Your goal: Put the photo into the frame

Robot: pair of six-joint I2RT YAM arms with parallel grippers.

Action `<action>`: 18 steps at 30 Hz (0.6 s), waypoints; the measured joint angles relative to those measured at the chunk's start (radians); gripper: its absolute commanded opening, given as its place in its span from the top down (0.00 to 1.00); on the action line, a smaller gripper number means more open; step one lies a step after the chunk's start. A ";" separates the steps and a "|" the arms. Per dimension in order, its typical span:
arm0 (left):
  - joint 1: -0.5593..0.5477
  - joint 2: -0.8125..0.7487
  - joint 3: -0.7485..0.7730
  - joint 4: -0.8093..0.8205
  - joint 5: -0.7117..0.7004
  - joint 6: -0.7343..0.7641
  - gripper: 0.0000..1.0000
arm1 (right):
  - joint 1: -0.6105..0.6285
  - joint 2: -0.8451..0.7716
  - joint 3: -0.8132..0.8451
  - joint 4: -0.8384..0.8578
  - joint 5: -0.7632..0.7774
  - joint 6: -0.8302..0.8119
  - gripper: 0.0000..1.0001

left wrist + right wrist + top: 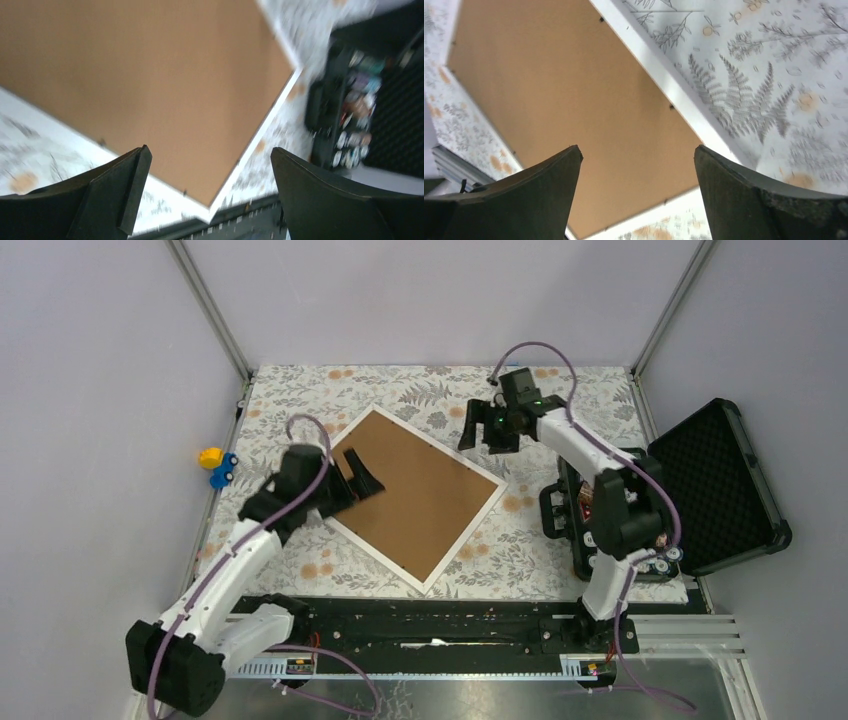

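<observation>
The frame (467, 534) lies flat and turned like a diamond on the floral table, its thin white edge around a plain brown backing board (420, 495). The photo is hidden. My left gripper (360, 478) hangs open over the frame's left side; in the left wrist view my left gripper (209, 150) has nothing between its fingers, with the board (150, 75) and white edge (260, 135) below. My right gripper (483, 440) is open above the frame's far right side. In the right wrist view my right gripper (638, 149) is empty over the board (564, 90) and edge (664, 75).
An open black case (715, 480) with small parts in its tray (590, 505) stands at the table's right edge, beside the right arm. A yellow and blue toy (215, 465) sits past the left edge. A black rail (450, 625) runs along the near edge.
</observation>
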 measured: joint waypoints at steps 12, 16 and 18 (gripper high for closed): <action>0.383 0.520 0.467 0.079 0.113 0.222 0.01 | -0.075 -0.425 -0.517 0.066 -0.079 0.035 0.00; 0.433 0.747 0.526 0.106 0.113 0.217 0.01 | -0.101 -0.429 -0.637 0.113 -0.134 0.086 0.00; 0.452 0.863 0.594 0.113 0.109 0.222 0.01 | -0.113 -0.431 -0.684 0.155 -0.166 0.123 0.00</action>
